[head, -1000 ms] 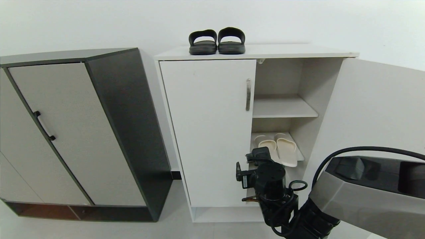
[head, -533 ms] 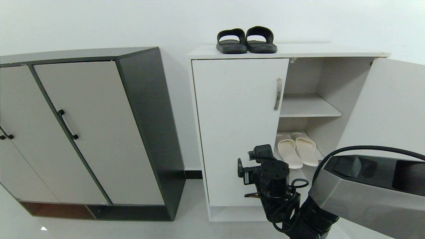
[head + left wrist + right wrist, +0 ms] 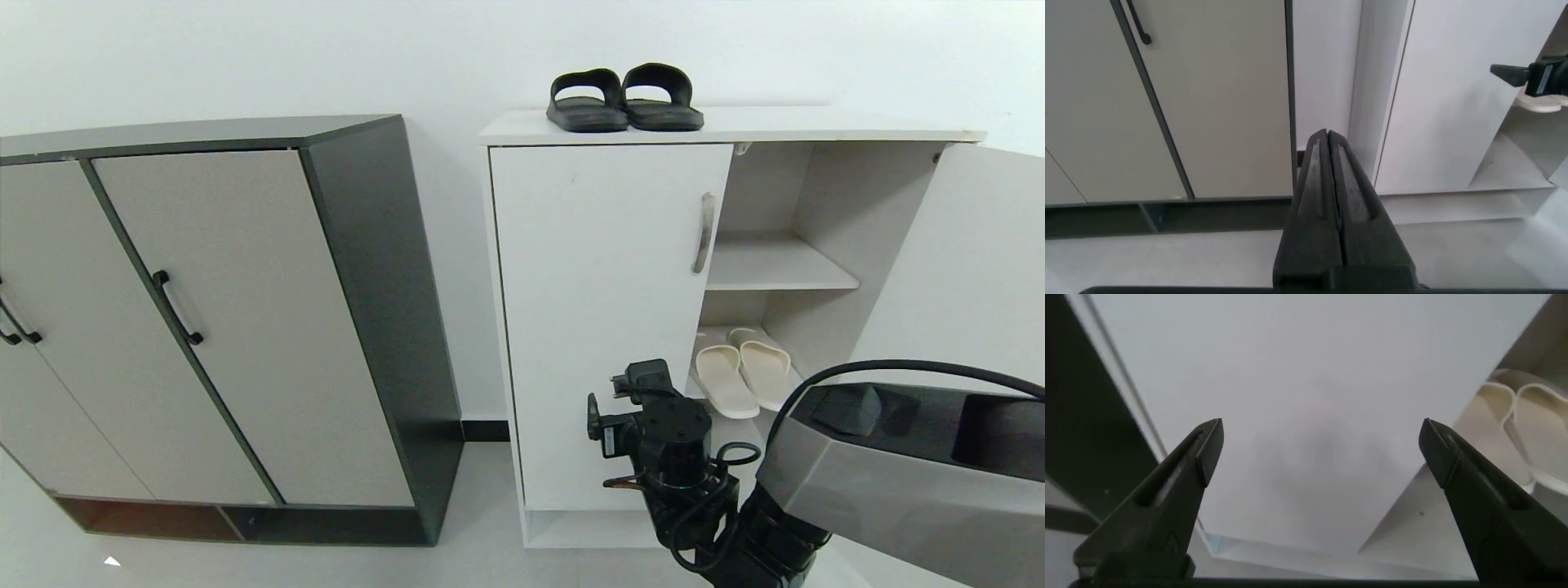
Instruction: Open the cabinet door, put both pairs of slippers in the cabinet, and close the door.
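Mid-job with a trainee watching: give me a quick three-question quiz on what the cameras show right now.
1. Multiple choice: where are the black slippers? A) on top of the white cabinet; B) on the floor; C) on a chair.
2. True or false: the right hand is shut on a slipper.
3. Fill in: the cream slippers lie inside the cabinet on the ___ of its two visible shelves.
Key: 1 A; 2 false, it is open and empty; 3 lower.
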`<state>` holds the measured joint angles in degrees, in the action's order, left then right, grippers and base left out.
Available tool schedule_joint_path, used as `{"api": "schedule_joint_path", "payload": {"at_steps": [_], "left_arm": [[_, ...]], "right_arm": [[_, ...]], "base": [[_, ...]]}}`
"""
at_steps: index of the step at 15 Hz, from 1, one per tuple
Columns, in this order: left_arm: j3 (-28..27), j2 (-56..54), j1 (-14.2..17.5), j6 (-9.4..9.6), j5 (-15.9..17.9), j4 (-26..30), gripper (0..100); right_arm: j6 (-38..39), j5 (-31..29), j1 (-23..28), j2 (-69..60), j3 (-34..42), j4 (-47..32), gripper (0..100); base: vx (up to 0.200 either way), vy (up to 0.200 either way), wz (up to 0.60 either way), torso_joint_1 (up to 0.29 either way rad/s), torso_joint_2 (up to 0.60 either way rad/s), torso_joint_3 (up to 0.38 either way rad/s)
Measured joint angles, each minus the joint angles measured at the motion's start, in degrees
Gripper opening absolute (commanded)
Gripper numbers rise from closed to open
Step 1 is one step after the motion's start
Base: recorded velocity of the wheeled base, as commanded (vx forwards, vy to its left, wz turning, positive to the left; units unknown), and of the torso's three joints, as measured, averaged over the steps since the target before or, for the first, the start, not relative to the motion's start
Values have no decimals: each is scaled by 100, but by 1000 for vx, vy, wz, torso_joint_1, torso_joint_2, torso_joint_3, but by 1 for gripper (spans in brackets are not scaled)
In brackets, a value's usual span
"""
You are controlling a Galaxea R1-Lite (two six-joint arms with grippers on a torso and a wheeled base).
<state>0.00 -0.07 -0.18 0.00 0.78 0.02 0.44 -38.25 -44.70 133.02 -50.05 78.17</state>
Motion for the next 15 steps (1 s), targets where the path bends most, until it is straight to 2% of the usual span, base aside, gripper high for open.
{"api": "schedule_joint_path", "payload": {"at_steps": [12,15], "left_arm": [[0,0,0,0,-2,0,0],[0,0,0,0,0,13,0]], "right_arm": [[-1,2,-11,24,-11,-5,100],[-4,0,-11,29,-7,17,100]], "base": [[0,0,0,0,0,0],[0,0,0,15,-152,-237]]}}
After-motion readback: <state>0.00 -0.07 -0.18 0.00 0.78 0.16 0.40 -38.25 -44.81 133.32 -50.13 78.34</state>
